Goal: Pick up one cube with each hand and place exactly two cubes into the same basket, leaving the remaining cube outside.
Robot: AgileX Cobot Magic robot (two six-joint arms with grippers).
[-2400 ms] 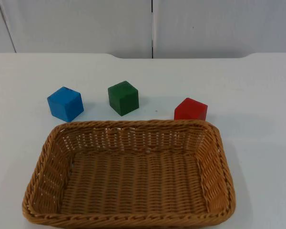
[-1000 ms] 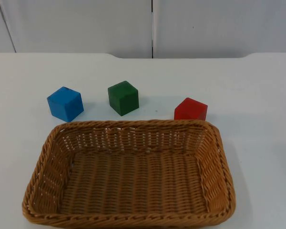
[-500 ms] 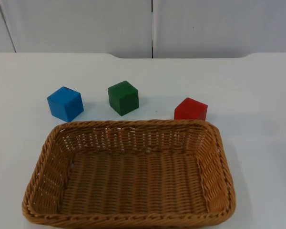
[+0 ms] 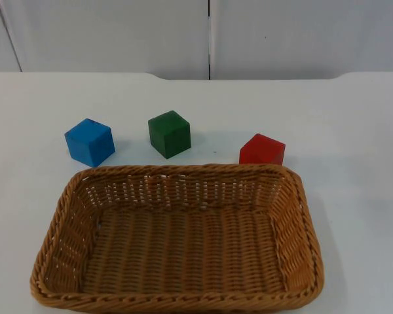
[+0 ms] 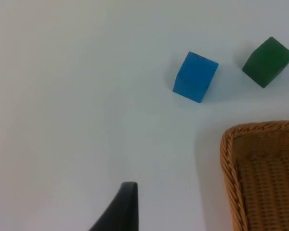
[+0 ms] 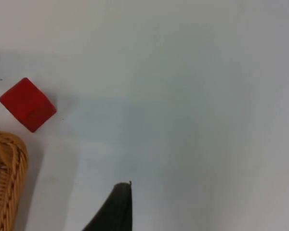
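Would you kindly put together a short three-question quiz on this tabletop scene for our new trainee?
1. True or false: the wicker basket already holds a cube.
2. Which cube stands nearest the basket's rim? A) blue cube B) green cube C) red cube
3. Fill in: in the top view, the cube between the other two is the ____ one.

Key:
1. False; its woven floor is bare, and all three cubes stand on the white table beyond its far rim.
2. C; the red cube sits right at the far right corner, partly hidden by the rim.
3. Green.
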